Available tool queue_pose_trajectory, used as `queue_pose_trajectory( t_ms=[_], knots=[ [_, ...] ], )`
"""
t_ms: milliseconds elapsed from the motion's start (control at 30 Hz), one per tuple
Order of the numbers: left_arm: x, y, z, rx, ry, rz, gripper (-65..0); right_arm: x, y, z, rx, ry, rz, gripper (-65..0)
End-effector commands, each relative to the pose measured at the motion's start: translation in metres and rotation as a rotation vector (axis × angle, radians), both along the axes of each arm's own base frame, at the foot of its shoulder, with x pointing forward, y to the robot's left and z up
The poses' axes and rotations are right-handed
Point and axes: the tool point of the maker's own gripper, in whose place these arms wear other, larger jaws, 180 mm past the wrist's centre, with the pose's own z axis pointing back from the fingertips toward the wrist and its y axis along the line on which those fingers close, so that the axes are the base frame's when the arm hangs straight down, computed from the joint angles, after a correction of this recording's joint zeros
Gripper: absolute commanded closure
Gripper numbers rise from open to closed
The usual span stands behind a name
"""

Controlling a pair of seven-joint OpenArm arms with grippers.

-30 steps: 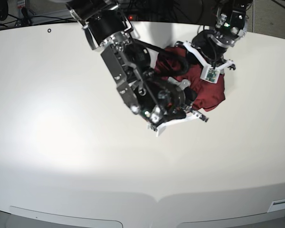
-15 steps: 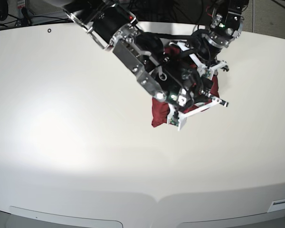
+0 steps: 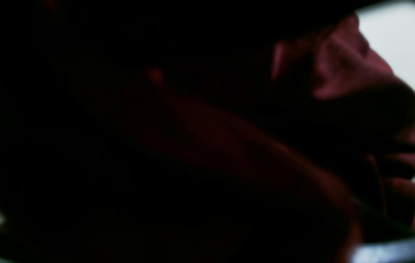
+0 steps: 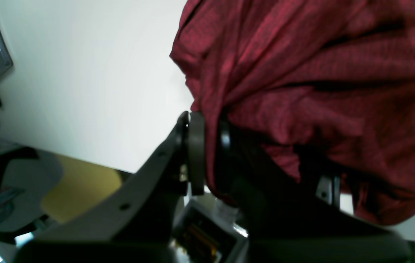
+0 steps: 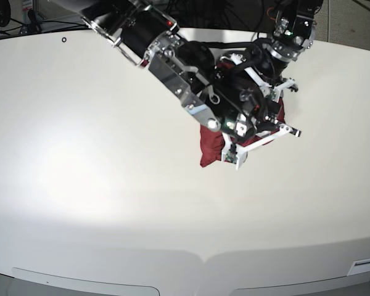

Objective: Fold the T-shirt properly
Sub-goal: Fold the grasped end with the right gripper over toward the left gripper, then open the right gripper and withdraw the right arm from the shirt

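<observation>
Both arms crowd over the bunched T-shirt [image 5: 211, 148] on the white table [image 5: 98, 185]

The T-shirt [image 4: 320, 73] is thin, matt maroon knit cloth, finely textured and wrinkled. Beside it, the right tool [image 4: 207, 153] looks like smooth black plastic, perhaps rubber-padded. The counter [image 5: 80, 154] is smooth, off-white, faintly glossy.

- My work surface is a white table [image 5: 111, 185] with a curved far edge and a bright glare patch left of centre.
- A small black ring mark [image 5: 63, 40] sits near the far left edge of the table.
- Beyond the far left corner I see dark cables [image 5: 43, 24] and clutter, too small to identify.
- At the near edge, two shallow rounded panels [image 5: 86, 282] meet at the middle.
- A white fitting [image 5: 365, 267] sits at the near right corner.
</observation>
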Motion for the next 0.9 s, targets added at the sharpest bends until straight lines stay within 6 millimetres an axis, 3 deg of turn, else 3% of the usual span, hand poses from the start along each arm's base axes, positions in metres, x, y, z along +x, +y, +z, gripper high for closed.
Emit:
queue_pose_trajectory(
  t_ms=[0, 100, 233, 400, 600, 867],
  knots=[
    [0.008, -0.003, 0.009, 0.008, -0.030, -0.014, -26.0, -0.020, 0.005, 0.019, 0.036, 0.040, 0.093, -14.4],
    [0.011, -0.002, 0.017, 0.018, -0.040, -0.019, -26.0, -0.017, 0.005, 0.028, 0.053, 0.024, 0.104, -24.7],
    [0.020, -0.006, 0.044, 0.022, -0.091, -0.029, -26.0, -0.015, 0.003, 0.046, 0.091, -0.041, 0.112, -25.0],
    [0.024, -0.005, 0.061, 0.049, -0.116, -0.038, -26.0, -0.010, -0.002, 0.072, 0.142, -0.156, 0.086, -25.0],
    [0.025, 0.021, 0.050, 0.132, -0.063, 0.030, -26.0, 0.035, -0.016, 0.079, 0.145, -0.194, -0.066, -25.0],
    [0.002, 0.036, 0.034, 0.171, -0.010, 0.049, -26.0, 0.080, -0.035, 0.094, 0.167, -0.222, -0.198, -25.0]
  ],
)
